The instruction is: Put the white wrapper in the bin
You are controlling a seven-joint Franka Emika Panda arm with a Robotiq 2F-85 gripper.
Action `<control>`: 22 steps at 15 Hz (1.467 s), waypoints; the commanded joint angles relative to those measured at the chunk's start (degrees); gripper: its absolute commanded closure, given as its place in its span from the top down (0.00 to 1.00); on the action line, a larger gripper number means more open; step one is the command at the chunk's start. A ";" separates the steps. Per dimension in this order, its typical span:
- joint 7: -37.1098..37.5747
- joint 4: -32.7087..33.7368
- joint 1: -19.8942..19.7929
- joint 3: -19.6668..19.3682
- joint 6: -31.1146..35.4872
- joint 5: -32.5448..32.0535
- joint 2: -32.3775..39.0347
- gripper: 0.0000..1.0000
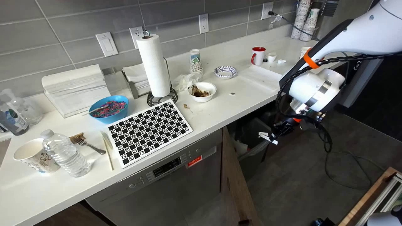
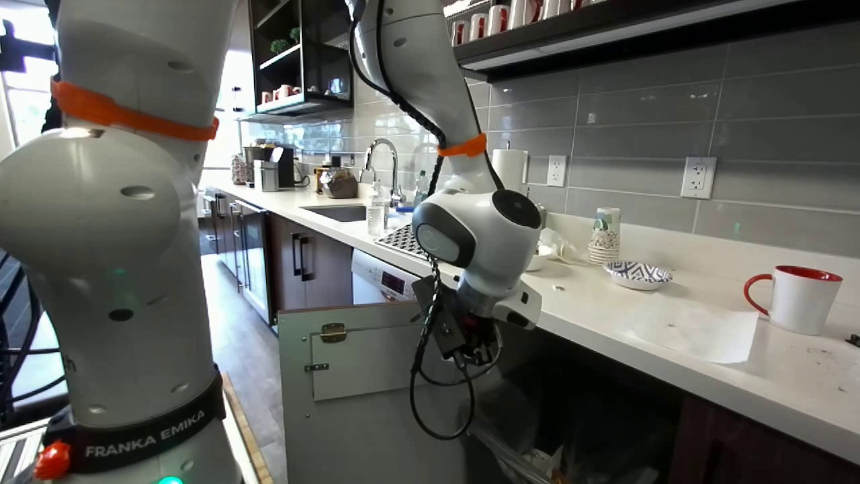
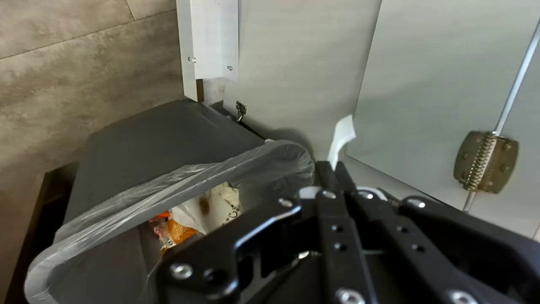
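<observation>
The white wrapper (image 3: 344, 131) is a thin curled strip pinched between the fingertips of my gripper (image 3: 333, 166). In an exterior view the wrapper (image 1: 264, 136) shows at the gripper's tip (image 1: 272, 137), below counter height. The bin (image 3: 156, 143), grey in the shade, has a clear liner over its rim and trash inside. In the wrist view the fingertips appear just right of the bin's rim; how high they are above it I cannot tell. The bin (image 1: 253, 161) also shows under the counter. In an exterior view the gripper (image 2: 480, 349) hides the wrapper.
An open cabinet door (image 2: 363, 417) stands beside the bin; its hinge (image 3: 486, 161) is at the right in the wrist view. The counter edge (image 1: 216, 121) runs above the bin. A bowl (image 1: 204, 94), a red-white mug (image 1: 258, 57) and a paper sheet (image 1: 259, 78) are on the counter.
</observation>
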 commanded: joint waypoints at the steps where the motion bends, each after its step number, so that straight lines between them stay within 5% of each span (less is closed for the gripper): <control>1: 0.04 0.04 0.05 -0.08 0.00 -0.16 0.12 0.01; 6: 0.23 -0.15 0.38 0.07 1.46 0.95 -0.61 0.00; 11: -4.03 4.81 -1.81 0.77 1.08 19.54 6.76 0.00; 16: -16.50 10.48 -2.81 -0.13 -1.33 39.60 14.66 0.00; 21: -24.76 17.03 -3.17 -0.79 -6.89 49.44 24.11 0.00; 22: -24.05 18.01 1.52 -5.50 -10.22 50.82 25.83 0.00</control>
